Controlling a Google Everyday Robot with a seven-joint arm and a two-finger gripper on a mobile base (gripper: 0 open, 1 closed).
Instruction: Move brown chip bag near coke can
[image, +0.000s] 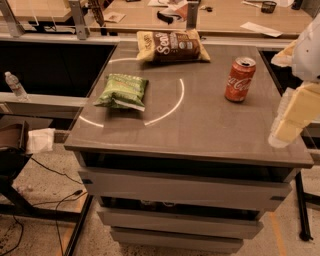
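The brown chip bag (171, 46) lies flat at the far edge of the grey table (200, 130), dark brown in the middle with tan ends. The coke can (240, 79) stands upright on the right side, well apart from the bag and nearer to me. My gripper (295, 117) is at the right edge of the view, over the table's right front corner, right of and nearer than the can. It holds nothing that I can see.
A green chip bag (122, 91) lies on the left half of the table, beside a white arc marked on the top. A plastic bottle (15, 86) stands on a shelf at left. Wooden desks with clutter run behind the table.
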